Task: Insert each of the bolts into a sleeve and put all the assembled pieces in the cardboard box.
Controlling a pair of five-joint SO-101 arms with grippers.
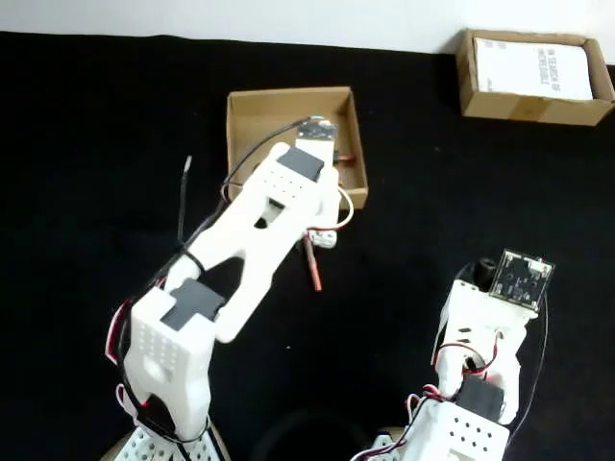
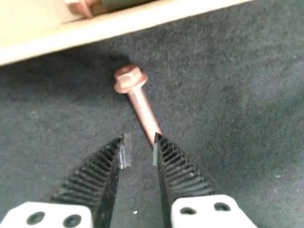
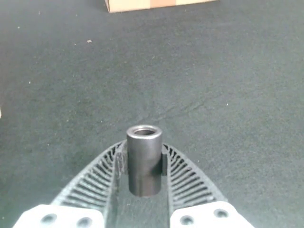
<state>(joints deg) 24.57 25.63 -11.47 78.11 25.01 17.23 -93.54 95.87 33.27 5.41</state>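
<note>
Bolt (image 2: 135, 97) of copper colour lies flat on the black counter (image 1: 86, 134), just outside one wall of the cardboard box (image 1: 252, 120), with its hex head toward the box and its shank pointing away from it. We see the left pincer (image 2: 140, 150) released, its jaws a small way apart, low over the middle of the shank. One ribbed finger (image 2: 173, 164) covers the shank partway along, and we cannot tell whether it touches. Inside the box, against the same wall, lies a second bolt (image 2: 80, 6) with a dark part beside its head. The left arm (image 1: 255, 245) stretches across the counter to that side of the box. Well apart from the box, the right pincer (image 3: 142, 153) is clenched on a dark metal sleeve (image 3: 144, 166), gripping it by its sides, with its open bore facing the wrist camera. A second carton (image 1: 528, 104) holding a white sheet also stands well apart from the cardboard box.
</note>
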